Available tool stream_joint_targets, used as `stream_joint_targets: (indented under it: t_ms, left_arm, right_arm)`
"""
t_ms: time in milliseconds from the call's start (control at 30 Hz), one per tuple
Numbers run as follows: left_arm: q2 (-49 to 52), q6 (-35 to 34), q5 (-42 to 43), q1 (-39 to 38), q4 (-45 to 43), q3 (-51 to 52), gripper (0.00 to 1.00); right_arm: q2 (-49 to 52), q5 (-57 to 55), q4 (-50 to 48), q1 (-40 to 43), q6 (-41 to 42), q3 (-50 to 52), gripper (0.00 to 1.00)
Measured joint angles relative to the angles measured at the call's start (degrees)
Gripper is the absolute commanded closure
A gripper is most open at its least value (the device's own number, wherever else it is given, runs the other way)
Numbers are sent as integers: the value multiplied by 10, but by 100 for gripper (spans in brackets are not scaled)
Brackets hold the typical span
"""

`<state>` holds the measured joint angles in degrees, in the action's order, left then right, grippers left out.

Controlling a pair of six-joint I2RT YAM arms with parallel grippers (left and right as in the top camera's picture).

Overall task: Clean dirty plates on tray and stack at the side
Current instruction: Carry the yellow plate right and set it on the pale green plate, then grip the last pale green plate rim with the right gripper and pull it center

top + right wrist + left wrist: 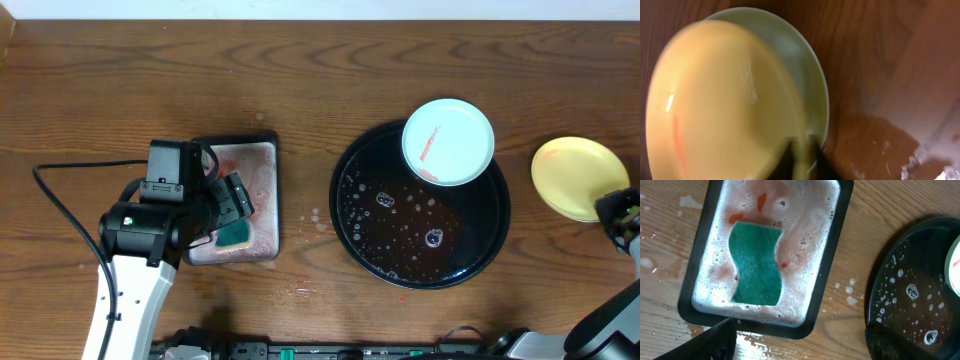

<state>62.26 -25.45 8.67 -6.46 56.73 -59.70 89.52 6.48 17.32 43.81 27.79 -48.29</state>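
Yellow plate (575, 175) is at the far right of the overhead frame, off the tray and on the bare bench (300, 60). That is the stacking spot. The right wrist view shows it lying on top of a pale plate (811, 75), offset toward the left, so a stack of two is forming.

Right hand (620, 212) is at the yellow plate's lower-right edge, with a finger on either side of the rim and a narrow gap. The view is blurry, but it is still pinching the rim; I cannot tell whether it is starting to let go. An edge hold makes sense, since the plate is too shallow to hold any other way.

Smeared plate (448, 141), pale with a red streak, sits on the upper-right rim of the round black tray (480, 230), partly overhanging it. It is not the only dirty one left: the yellow plate has a red smear too. The tray floor is wet, with suds and bubbles.

Left hand (236, 200), at centre left, hangs above the rectangular tray (827, 275) with its fingers wide apart and nothing between them. The green sponge (756, 262) lies flat in pinkish foam right below it, probably parked there to soak up soap, and it is within easy reach for the next wipe.

Judgement: at least two of the three plates are still dirty.
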Motion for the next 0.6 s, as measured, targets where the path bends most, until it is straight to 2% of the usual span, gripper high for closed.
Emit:
stream_joint_targets:
  t_ms: [133,300,467,600]
  left_arm:
    - [0,0,0,0,0,0,17]
    - [0,0,0,0,0,0,17]
    - [0,0,0,0,0,0,17]
    - [0,0,0,0,0,0,17]
  right_arm:
    - [-5,35,-20,-2,2,-4,65]
    - [-61,117,-29,-54,-5,-16,66]
    - [-120,165,-30,-200,-95,-30,61]
    - [-107,122,-19,-323,-195,-34,58]
